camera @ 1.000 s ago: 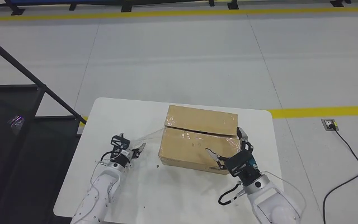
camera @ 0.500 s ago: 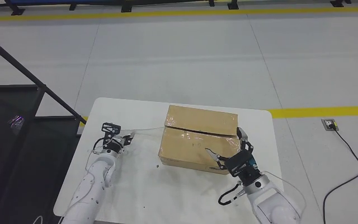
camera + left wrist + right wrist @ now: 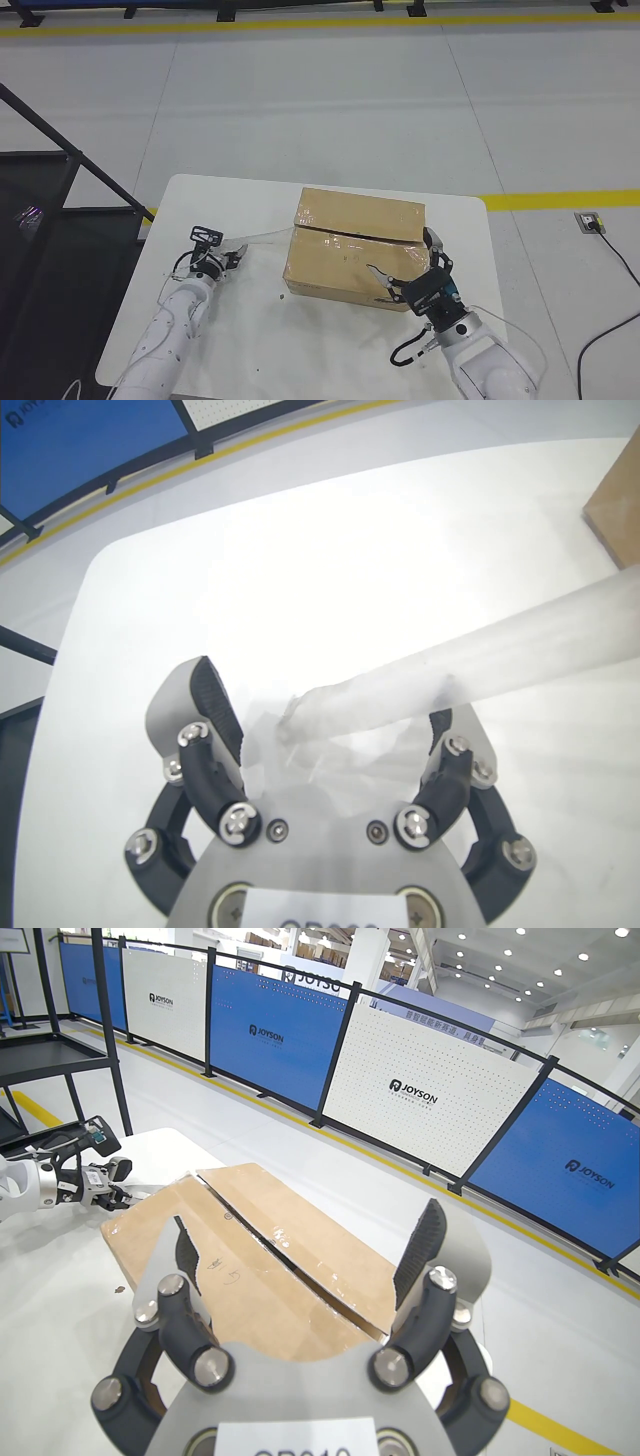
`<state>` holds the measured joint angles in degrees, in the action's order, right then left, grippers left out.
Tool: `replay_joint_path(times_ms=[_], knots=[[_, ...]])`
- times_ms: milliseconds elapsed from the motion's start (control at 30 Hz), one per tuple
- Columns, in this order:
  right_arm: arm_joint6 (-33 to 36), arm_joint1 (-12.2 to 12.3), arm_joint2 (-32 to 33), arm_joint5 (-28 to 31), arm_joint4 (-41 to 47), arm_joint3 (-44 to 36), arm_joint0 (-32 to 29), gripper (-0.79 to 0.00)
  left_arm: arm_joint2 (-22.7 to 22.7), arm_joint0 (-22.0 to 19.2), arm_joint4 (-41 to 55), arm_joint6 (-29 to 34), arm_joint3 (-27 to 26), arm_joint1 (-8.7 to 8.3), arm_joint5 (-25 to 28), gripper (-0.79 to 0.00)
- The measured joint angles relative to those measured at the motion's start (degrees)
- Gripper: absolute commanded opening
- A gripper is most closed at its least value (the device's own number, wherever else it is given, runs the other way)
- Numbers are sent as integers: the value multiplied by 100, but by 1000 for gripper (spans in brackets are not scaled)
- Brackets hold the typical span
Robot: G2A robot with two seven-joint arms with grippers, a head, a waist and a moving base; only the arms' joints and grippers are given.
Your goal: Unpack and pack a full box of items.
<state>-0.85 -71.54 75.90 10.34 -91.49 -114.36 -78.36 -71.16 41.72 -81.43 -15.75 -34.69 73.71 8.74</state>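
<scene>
Box (image 3: 355,245) sat mid-table, tape strip (image 3: 450,695) trailing from it between the left gripper's (image 3: 225,248) spread jaws, right gripper (image 3: 304,1220) agape beside it; likely best to pinch firmly, then peel low.

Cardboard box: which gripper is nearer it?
Right. The right gripper is open over the cardboard box's near right corner; the left gripper is off its left side over the table, a clear tape strip running toward the box.
</scene>
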Motion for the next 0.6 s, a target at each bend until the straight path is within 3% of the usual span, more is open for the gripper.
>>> replay_joint_path(times_ms=[167, 267, 433, 600], knots=[[0, 0, 0, 0, 0, 0, 0, 0, -22, 208, 71, -293, -247, -12, 90, 0], [-11, 0, 8, 4, 23, -1, -3, 0, -58, 498, 1, -534, -683, -54, 124, 0], [-111, 20, 354, 499, 871, 188, 104, 0, -286, 1316, -92, -834, -1938, -187, 296, 0], [317, 68, 868, 1237, 2127, 480, 248, 0, -620, 2207, -169, -785, -3294, -339, 777, 0]])
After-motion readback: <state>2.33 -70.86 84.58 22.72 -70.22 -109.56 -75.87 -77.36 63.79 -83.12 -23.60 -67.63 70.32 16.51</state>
